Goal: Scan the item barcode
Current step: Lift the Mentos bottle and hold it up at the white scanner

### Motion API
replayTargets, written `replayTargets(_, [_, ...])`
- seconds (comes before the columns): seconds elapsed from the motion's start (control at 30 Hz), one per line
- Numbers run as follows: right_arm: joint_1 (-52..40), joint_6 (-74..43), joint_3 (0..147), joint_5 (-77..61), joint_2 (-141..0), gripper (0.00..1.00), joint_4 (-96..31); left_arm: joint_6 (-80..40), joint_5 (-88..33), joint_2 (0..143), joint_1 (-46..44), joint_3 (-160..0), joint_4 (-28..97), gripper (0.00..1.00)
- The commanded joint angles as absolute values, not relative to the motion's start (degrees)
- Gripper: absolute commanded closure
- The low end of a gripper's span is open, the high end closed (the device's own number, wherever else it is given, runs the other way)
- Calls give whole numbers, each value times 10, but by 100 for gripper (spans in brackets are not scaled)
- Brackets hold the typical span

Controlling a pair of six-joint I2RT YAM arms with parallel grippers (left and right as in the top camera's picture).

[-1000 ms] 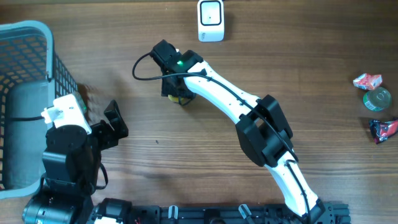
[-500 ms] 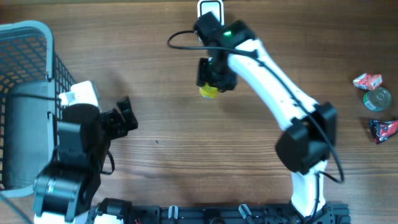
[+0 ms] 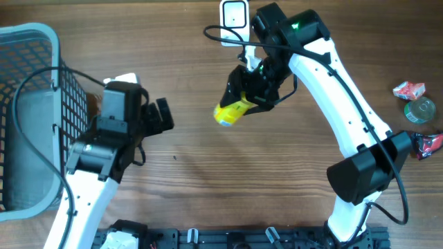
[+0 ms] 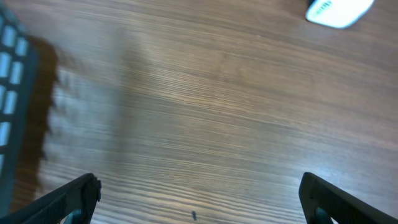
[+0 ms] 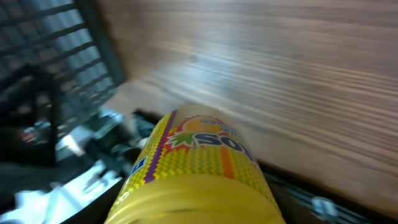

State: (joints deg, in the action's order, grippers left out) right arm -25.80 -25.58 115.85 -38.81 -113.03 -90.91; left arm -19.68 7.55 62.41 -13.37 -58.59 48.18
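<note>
- Right claw (image 3: 243, 98) is seen clamped on a yellow can (image 3: 231, 113), which is gripped at its upper end and held tilted.
- In the right wrist view, the yellow can (image 5: 198, 176) fills the lower frame; a colourful printed label is shown, and the rest is blurred.
- The can is held in the air near the white scanner (image 3: 234, 14), towards the front of the wooden surface (image 3: 208, 180) from it, and apart from it.
- Left claw (image 3: 161, 116) is spread wide with nothing between its fingers; bare wood is seen between them in the left wrist view (image 4: 199, 196).
- A blue-grey basket (image 3: 31, 38) is set at the left edge.
- Red wrappers (image 3: 410, 90) and a disc (image 3: 419, 109) are laid at the far right.
</note>
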Motion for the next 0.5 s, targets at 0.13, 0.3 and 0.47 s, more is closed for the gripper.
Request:
replayTargets(0.13, [-255, -274, 1162, -473, -1112, 55, -916, -200, 75, 629, -173, -593, 464, 0])
replayTargets(0.3, [-255, -263, 1162, -374, -1112, 59, -875, -200, 76, 629, -173, -593, 465, 0])
replayTargets(0.47, [-255, -209, 1162, -131, -1112, 58, -658, -200, 76, 629, -173, -593, 462, 0])
